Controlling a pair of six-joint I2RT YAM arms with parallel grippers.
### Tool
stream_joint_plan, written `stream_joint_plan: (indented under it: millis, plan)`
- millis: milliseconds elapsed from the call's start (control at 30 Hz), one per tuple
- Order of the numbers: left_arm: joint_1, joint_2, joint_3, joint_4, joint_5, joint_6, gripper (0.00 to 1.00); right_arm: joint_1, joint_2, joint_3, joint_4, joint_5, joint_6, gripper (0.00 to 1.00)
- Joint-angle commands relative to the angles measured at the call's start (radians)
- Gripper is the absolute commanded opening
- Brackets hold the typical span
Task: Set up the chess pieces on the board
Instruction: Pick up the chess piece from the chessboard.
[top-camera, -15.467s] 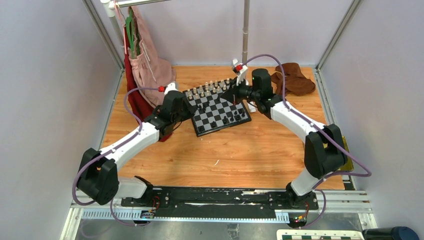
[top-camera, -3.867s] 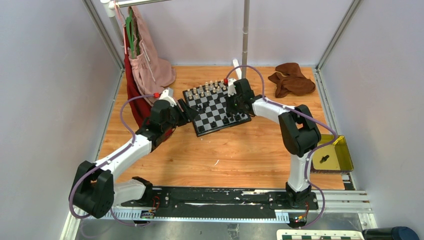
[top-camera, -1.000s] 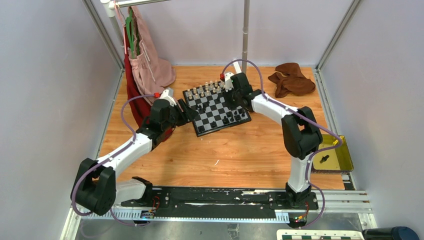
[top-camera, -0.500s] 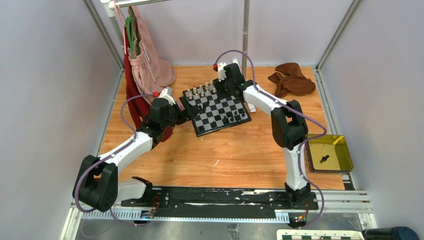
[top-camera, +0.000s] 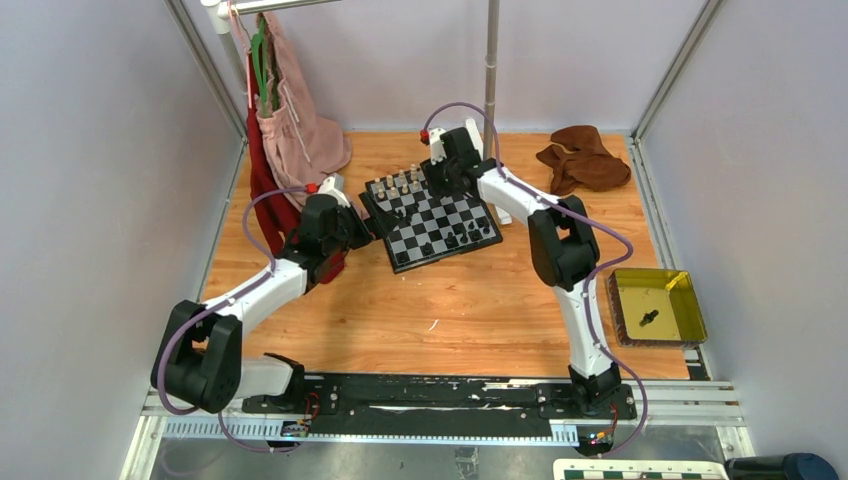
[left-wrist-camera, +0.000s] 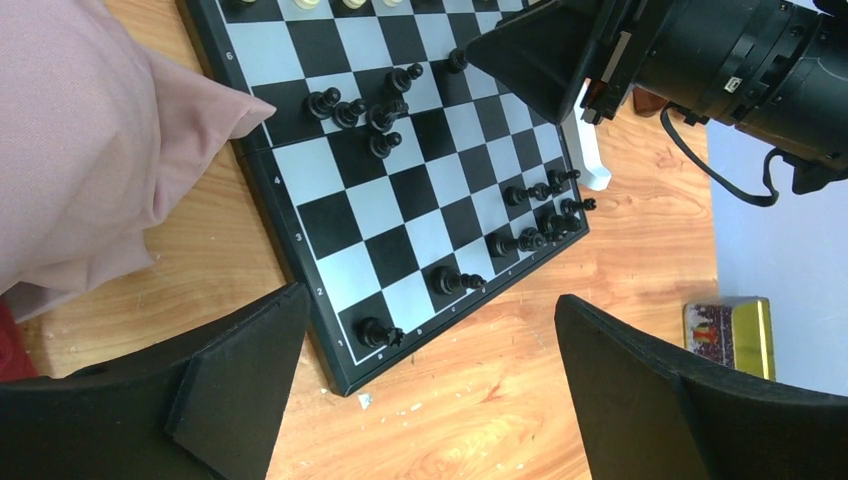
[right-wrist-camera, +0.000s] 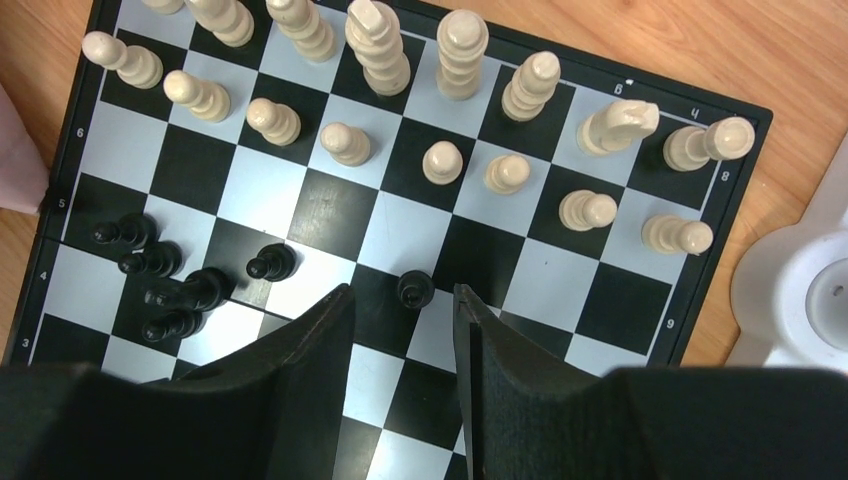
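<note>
The left gripper (left-wrist-camera: 430, 325) is spread as wide as it goes and holds nothing. It hangs over the left edge of the board (left-wrist-camera: 350, 212), and its fingers (left-wrist-camera: 235, 385) touch neither board nor piece.

The right gripper (right-wrist-camera: 402, 300) is over the far half of the board (right-wrist-camera: 330, 215), jaws partly apart. A black pawn (right-wrist-camera: 413, 289) stands on its square between the two tips, with a gap on each side, so it is not gripped.

The board lies on the counter (top-camera: 480, 300) between the two arms, turned at an angle. The cream pieces (right-wrist-camera: 460, 50) fill its two far rows. The black pieces (right-wrist-camera: 170, 285) are bunched in loose clusters, one near the left edge and another (left-wrist-camera: 540, 215) by the near right corner.

From above, the right gripper (top-camera: 445, 172) covers the far right corner of the board (top-camera: 432, 218) and some cream pieces there. In the left wrist view the cream rows are cut off at the top. In the right wrist view the fingers hide the near squares. A pink cloth (left-wrist-camera: 90, 150) reaches the board's left edge. Which black pieces stand and which lie I cannot tell. A small dark thing (top-camera: 648, 318) lies in the yellow tray (top-camera: 690, 300), too small to name.
</note>
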Motion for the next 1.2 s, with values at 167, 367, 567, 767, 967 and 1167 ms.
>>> stream_joint_plan:
  millis: [167, 367, 567, 767, 967, 1167]
  plan:
    - [0.023, 0.023, 0.034, 0.020, 0.022, 0.017, 1.00, -0.007, 0.052, 0.060, -0.029, -0.015, 0.000, 0.43]
    - [0.031, 0.026, 0.033, 0.020, 0.028, 0.018, 1.00, -0.013, 0.068, 0.063, -0.025, -0.018, 0.005, 0.41]
    - [0.040, 0.033, 0.033, 0.020, 0.032, 0.021, 1.00, -0.013, 0.082, 0.069, -0.024, -0.023, 0.009, 0.38]
    - [0.047, 0.041, 0.031, 0.020, 0.037, 0.020, 1.00, -0.014, 0.091, 0.072, -0.022, -0.024, 0.008, 0.30]
    - [0.051, 0.032, 0.022, 0.020, 0.041, 0.015, 1.00, -0.014, 0.081, 0.066, -0.022, -0.018, 0.006, 0.18]
    - [0.053, -0.011, -0.007, 0.020, 0.040, 0.005, 1.00, -0.011, 0.023, 0.002, 0.000, -0.001, 0.001, 0.06]
